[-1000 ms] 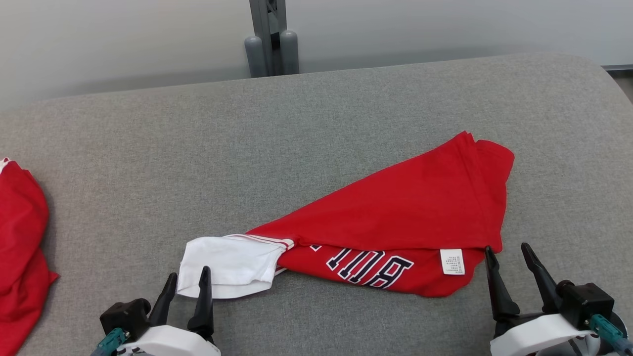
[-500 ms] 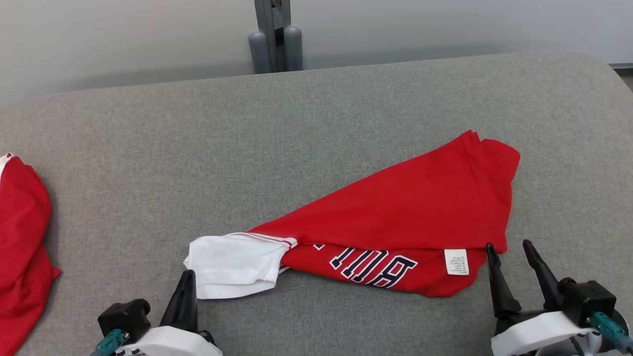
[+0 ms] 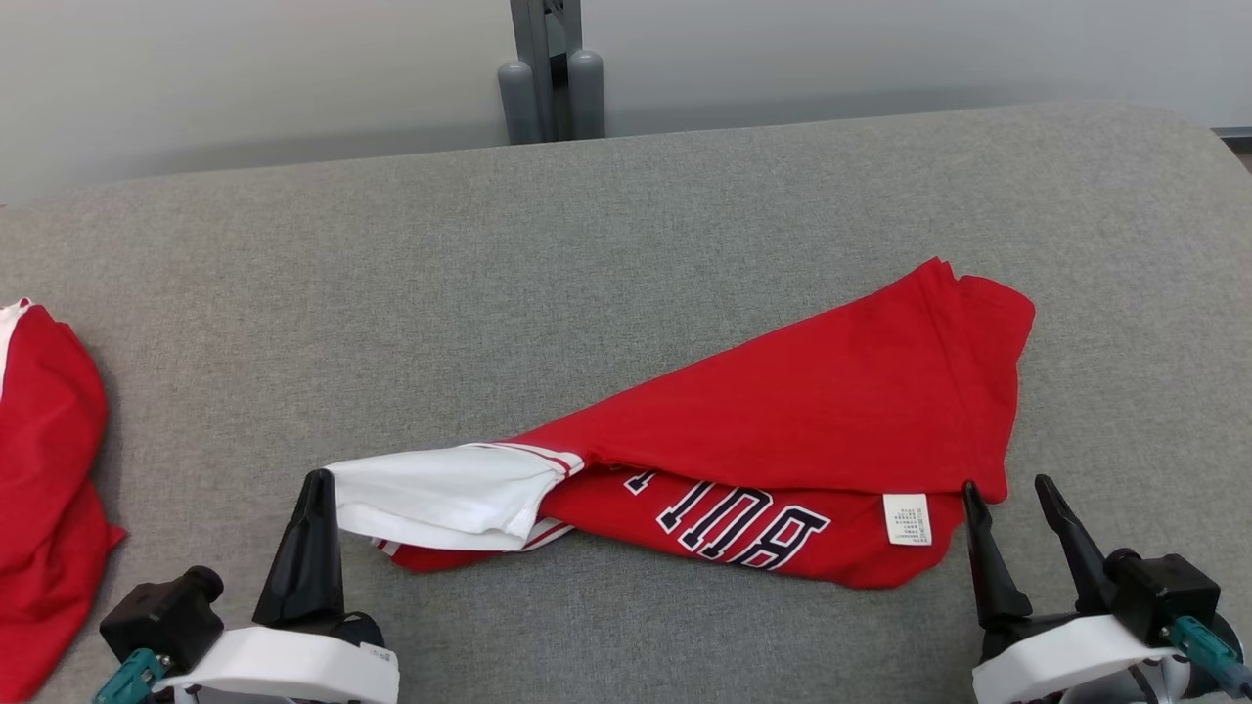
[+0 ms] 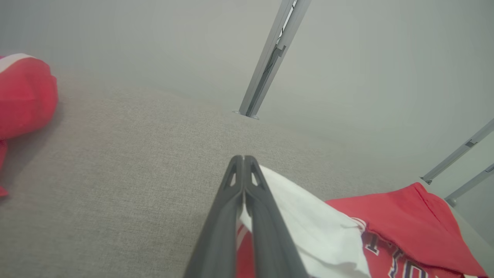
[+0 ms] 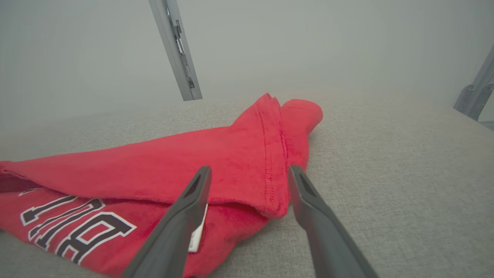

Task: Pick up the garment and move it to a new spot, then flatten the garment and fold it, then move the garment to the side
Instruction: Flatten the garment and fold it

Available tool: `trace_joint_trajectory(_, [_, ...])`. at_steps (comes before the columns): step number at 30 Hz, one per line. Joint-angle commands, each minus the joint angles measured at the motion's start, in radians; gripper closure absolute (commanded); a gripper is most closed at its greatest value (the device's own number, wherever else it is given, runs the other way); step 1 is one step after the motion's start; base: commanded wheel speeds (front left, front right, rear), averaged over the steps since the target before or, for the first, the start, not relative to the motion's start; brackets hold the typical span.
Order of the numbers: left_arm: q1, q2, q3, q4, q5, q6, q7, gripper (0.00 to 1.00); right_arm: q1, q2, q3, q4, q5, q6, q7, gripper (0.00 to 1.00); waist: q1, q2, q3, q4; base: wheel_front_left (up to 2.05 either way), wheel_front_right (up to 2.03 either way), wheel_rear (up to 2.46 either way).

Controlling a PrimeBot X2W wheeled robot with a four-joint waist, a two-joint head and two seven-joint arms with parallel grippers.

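Note:
A red garment (image 3: 831,411) with dark lettering and a white sleeve (image 3: 440,494) lies rumpled on the grey table (image 3: 489,274), right of centre. My left gripper (image 3: 318,484) is shut on the left edge of that white sleeve (image 4: 305,216), the cloth pinched between its fingers (image 4: 247,193). My right gripper (image 3: 1007,489) stands open at the garment's lower right corner, beside the white care label (image 3: 907,518). In the right wrist view the garment's folded red corner (image 5: 270,193) lies between the open fingers (image 5: 193,197).
A second red garment (image 3: 44,469) lies bunched at the table's left edge, also visible as a red heap (image 4: 23,96) in the left wrist view. A grey metal post (image 3: 548,68) stands behind the table against the pale wall.
The left gripper closed on the white sleeve and pulled it left, stretching the sleeve out and exposing red cloth beneath. The right gripper stayed put and open.

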Motion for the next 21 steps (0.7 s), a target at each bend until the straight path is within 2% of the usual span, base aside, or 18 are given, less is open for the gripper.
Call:
trace_joint_trajectory(1, [-0.006,0.012,0.007,-0.010,-0.006,0.002,0.007,1.00,-0.008,-0.005,-0.003,0.008,0.009,0.000,-0.005,0.00,0.0000,0.0000,0.001,-0.001,0.00,0.00,0.00])
trace_joint_trajectory(8, [0.004,0.033,-0.007,-0.012,-0.010,-0.012,0.040,1.00,-0.027,-0.005,-0.008,0.087,0.040,0.000,-0.005,0.00,0.0000,0.0000,0.007,-0.003,0.00,0.00,0.00])
trace_joint_trajectory(21, [0.007,0.042,-0.040,-0.025,0.008,-0.006,0.044,1.00,-0.143,-0.005,0.019,0.289,0.134,0.000,-0.005,0.00,0.0000,0.0000,0.001,0.012,0.00,0.00,0.00])
